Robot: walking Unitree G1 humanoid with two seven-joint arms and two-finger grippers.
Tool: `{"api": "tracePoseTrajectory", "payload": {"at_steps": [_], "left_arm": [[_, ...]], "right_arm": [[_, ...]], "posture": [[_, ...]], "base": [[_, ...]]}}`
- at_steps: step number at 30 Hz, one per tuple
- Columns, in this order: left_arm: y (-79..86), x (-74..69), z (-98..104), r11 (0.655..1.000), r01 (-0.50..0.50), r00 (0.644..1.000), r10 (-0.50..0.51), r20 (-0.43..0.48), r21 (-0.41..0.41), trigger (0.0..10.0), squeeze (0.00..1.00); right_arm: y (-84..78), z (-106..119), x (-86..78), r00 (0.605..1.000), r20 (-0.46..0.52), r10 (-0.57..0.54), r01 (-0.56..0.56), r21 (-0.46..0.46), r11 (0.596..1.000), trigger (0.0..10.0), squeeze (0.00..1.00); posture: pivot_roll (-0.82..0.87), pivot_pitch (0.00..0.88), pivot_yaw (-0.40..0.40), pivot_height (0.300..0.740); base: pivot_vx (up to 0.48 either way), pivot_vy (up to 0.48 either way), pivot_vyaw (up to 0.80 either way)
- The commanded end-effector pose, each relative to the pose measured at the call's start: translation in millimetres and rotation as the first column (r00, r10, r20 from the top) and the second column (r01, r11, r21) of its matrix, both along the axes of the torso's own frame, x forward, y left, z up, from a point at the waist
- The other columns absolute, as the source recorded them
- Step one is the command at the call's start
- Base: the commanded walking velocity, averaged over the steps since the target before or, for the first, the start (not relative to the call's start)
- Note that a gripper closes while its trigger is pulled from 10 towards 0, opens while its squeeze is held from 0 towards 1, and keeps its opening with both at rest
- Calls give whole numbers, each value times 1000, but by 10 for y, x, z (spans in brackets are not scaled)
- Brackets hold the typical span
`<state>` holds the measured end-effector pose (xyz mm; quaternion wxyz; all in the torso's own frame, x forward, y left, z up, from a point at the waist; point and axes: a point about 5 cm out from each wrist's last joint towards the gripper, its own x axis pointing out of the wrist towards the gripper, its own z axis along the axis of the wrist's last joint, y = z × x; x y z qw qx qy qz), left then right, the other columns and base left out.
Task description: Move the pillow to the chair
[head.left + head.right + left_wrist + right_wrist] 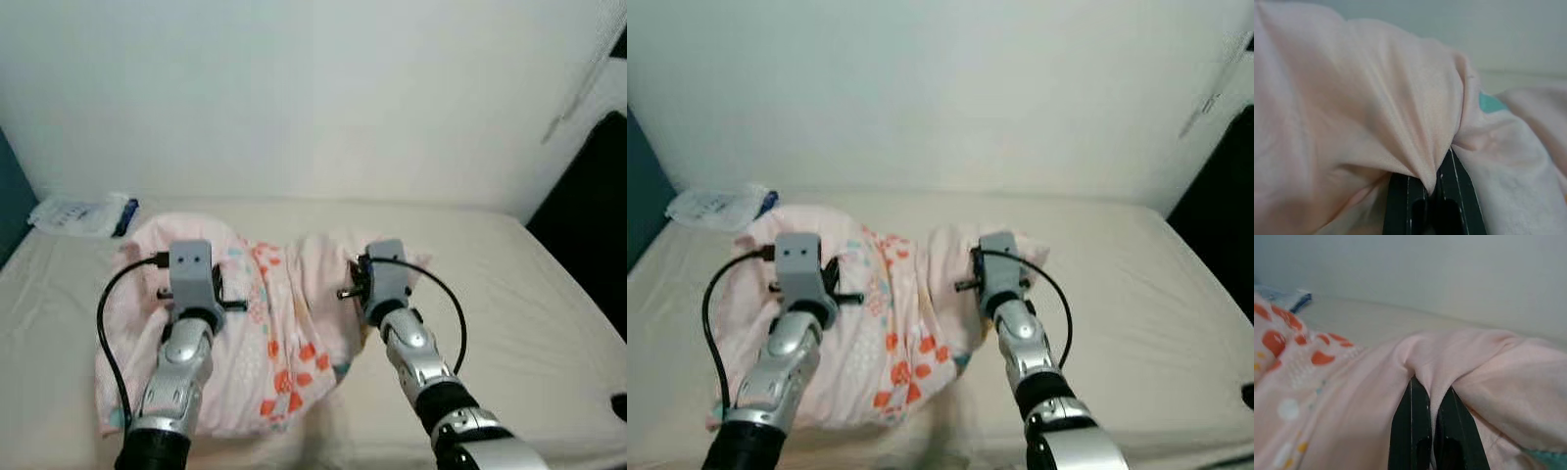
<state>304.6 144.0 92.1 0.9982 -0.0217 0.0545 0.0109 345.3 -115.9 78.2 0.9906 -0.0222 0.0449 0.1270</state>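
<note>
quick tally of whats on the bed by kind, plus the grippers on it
pink floral fabric pillow: 1
clear plastic packet with blue edge: 1
black two-fingered grippers, left gripper and right gripper, each pinching pillow fabric: 2
total: 4, all on or over the beige bed

Silver jointed arms [181, 367], grey wrist boxes, looping black cables, black fingers [1411, 431].
</note>
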Motion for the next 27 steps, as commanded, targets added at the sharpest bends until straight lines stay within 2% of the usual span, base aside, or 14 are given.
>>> {"api": "tracePoseTrajectory", "payload": {"at_steps": [1, 5, 15, 27], "left_arm": [[-133, 9, 36, 998, 67, 997, -67, 39, 12, 10000, 0], [-148, 16, 38, 996, 83, 995, -85, 45, 36, 10000, 0], [-176, 85, 65, 996, 83, 995, -85, 58, 30, 10000, 0], [-229, 79, 71, 995, 96, 993, -97, 67, 11, 10000, 0]], "right_arm": [[49, 42, 2, 999, 33, 24, -25, 35, 999, 10000, 0], [54, 28, -6, 999, 25, 42, -43, 39, 998, 10000, 0], [38, 50, 30, 999, 29, 27, -27, -2, 1000, 10000, 0], [34, 59, 44, 999, 26, 35, -34, -19, 999, 10000, 0]], "posture": [[53, 0, -119, 724], [46, 0, -116, 724], [28, 0, -114, 724], [12, 0, -111, 724]], "base": [[0, 0, 0], [0, 0, 0], [0, 0, 0], [0, 0, -758]]}}
